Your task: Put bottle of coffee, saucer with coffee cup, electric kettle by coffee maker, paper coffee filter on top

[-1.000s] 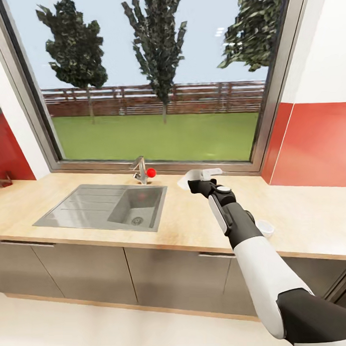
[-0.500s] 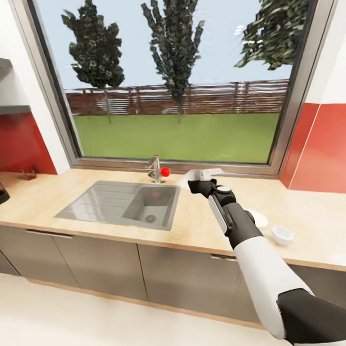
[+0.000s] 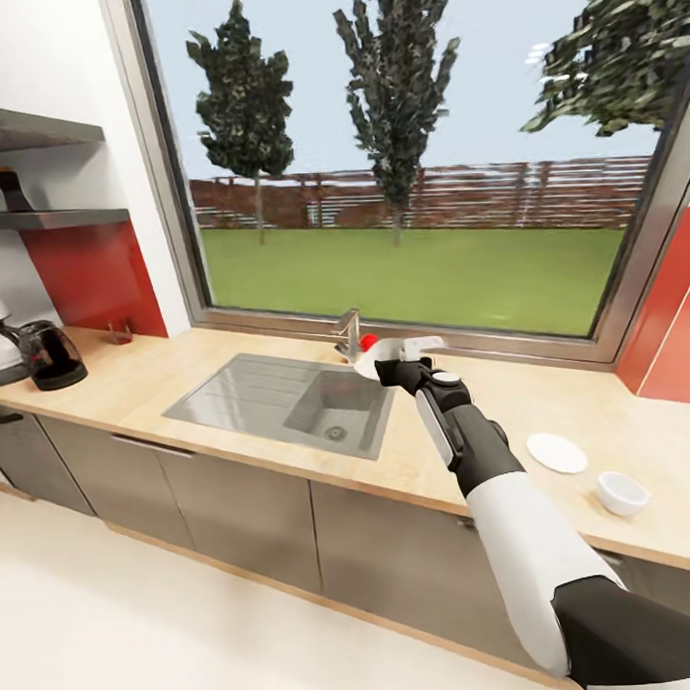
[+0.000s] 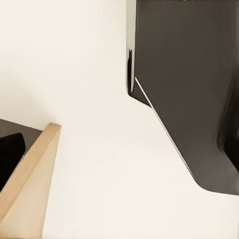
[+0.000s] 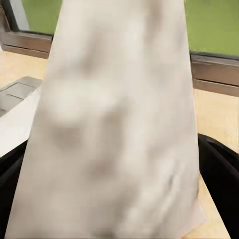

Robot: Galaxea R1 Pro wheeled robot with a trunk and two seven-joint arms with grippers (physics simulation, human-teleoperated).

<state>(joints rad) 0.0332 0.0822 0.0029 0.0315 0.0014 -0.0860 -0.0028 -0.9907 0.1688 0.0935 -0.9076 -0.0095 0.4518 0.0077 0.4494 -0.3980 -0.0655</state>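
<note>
In the head view, the right hand (image 3: pixel 400 355) is raised above the wooden surface (image 3: pixel 467 420) beside the sink (image 3: pixel 287 402), closed on the paper coffee filter (image 3: pixel 385 350). The coffee maker (image 3: pixel 27 351) stands at the far left end, under the shelf (image 3: pixel 42 218). The saucer (image 3: pixel 557 453) and the coffee cup (image 3: pixel 623 492) lie apart near the front edge on the right.

In the right wrist view, the filter (image 5: pixel 114 129) is pinched between dark fingers (image 5: pixel 219 169). No writing is readable.

The left wrist view gives pale floor, a wooden edge (image 4: pixel 30 174) and a dark panel (image 4: pixel 189 89); I cannot tell the left hand's state.
</note>
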